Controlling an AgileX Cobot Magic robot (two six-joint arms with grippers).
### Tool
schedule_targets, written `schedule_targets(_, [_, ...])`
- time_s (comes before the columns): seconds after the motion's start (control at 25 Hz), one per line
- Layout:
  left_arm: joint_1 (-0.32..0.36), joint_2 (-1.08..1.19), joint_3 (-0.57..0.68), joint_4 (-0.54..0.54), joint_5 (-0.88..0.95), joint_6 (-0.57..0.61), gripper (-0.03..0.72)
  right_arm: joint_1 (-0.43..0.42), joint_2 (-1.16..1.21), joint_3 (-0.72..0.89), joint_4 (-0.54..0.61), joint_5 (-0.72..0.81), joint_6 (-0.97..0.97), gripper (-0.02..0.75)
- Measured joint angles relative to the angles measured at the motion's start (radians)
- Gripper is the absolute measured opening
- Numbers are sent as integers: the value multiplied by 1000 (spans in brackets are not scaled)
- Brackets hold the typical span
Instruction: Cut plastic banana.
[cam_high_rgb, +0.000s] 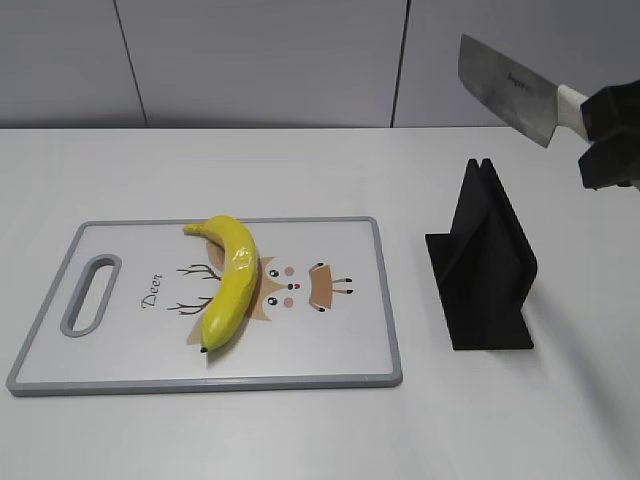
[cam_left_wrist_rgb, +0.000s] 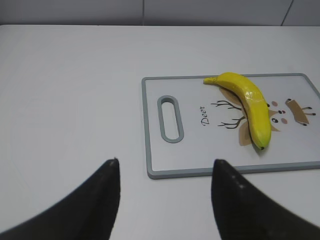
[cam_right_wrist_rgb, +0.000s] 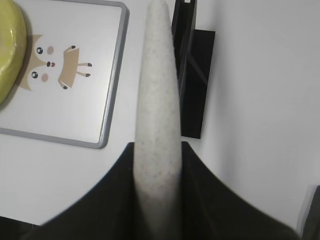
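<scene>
The yellow plastic banana (cam_high_rgb: 229, 281) lies whole on the white cutting board (cam_high_rgb: 130, 340), over the deer print. It also shows in the left wrist view (cam_left_wrist_rgb: 248, 105) and at the left edge of the right wrist view (cam_right_wrist_rgb: 10, 50). My right gripper (cam_high_rgb: 605, 135) is shut on the white handle (cam_right_wrist_rgb: 157, 125) of a knife (cam_high_rgb: 508, 88), held high at the right above the black knife stand (cam_high_rgb: 485, 265). My left gripper (cam_left_wrist_rgb: 165, 167) is open and empty over the bare table, near the board's front corner by its handle slot (cam_left_wrist_rgb: 170, 119). It is out of the exterior view.
The board (cam_left_wrist_rgb: 215, 155) has a grey rim and a handle slot (cam_high_rgb: 90, 293) at its left end. The knife stand (cam_right_wrist_rgb: 192, 75) stands right of the board. A grey wall runs behind the white table (cam_high_rgb: 300, 430).
</scene>
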Motion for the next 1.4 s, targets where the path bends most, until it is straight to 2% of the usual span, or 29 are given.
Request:
schedule_targets(0.52, [0, 0, 0, 0, 0, 0, 551, 0, -8, -77, -37, -38, 0, 164])
schedule_targets(0.84, [0, 0, 0, -8, -1, 0, 547, 0, -6, -104, -37, -51, -145, 164])
schedule_targets(1.08, [0, 57, -22, -27, -48, 0, 532, -1, 82, -270, -37, 11, -308, 164])
schedule_targets(1.4, [0, 231, -96, -29, -265, 21, 531, -1, 274, -488, -37, 70, -573, 164])
